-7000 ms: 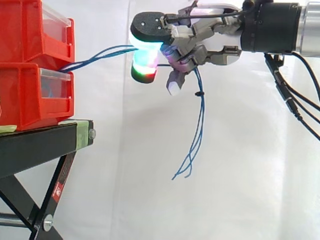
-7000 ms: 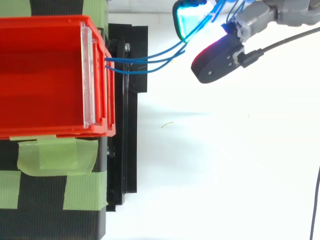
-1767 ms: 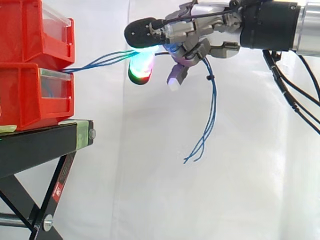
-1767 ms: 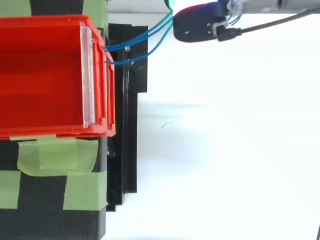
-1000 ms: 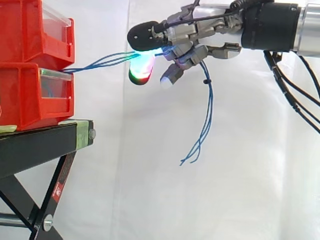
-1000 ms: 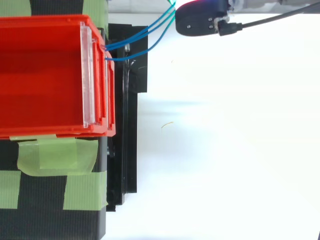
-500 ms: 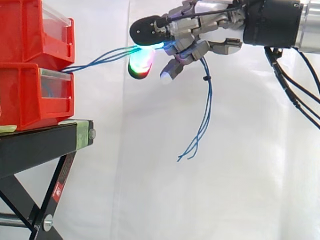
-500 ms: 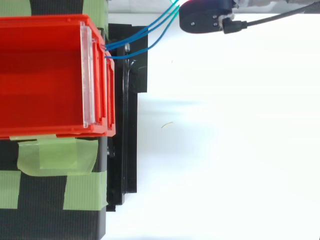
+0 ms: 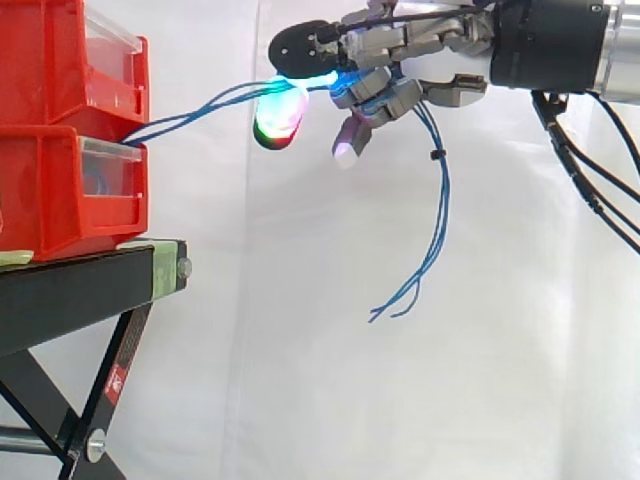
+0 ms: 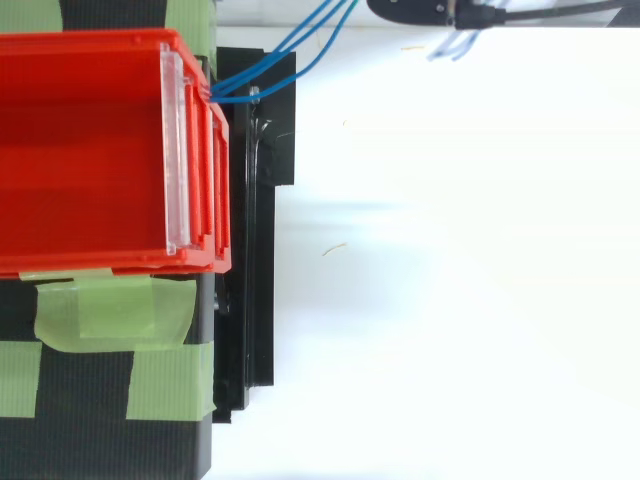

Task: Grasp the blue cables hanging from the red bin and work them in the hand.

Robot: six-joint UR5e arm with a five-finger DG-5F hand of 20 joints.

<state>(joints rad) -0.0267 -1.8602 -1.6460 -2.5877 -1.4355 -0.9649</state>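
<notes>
at the upper middle of the side view, the blue cables rise rightward from the front of the stacked red bins into the robot hand, whose fingers are curled round them. we judge the bin end anchors that nearly straight span, so the loose tails droop freely below the palm, well right of the black stand, leaving room to work them.

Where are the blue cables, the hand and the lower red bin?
blue cables [image 9: 175, 118]: side view, span running left of the hand.
hand [image 9: 400, 40]: side view, grey fingers.
lower red bin [image 9: 40, 200]: side view, side wall.
</notes>
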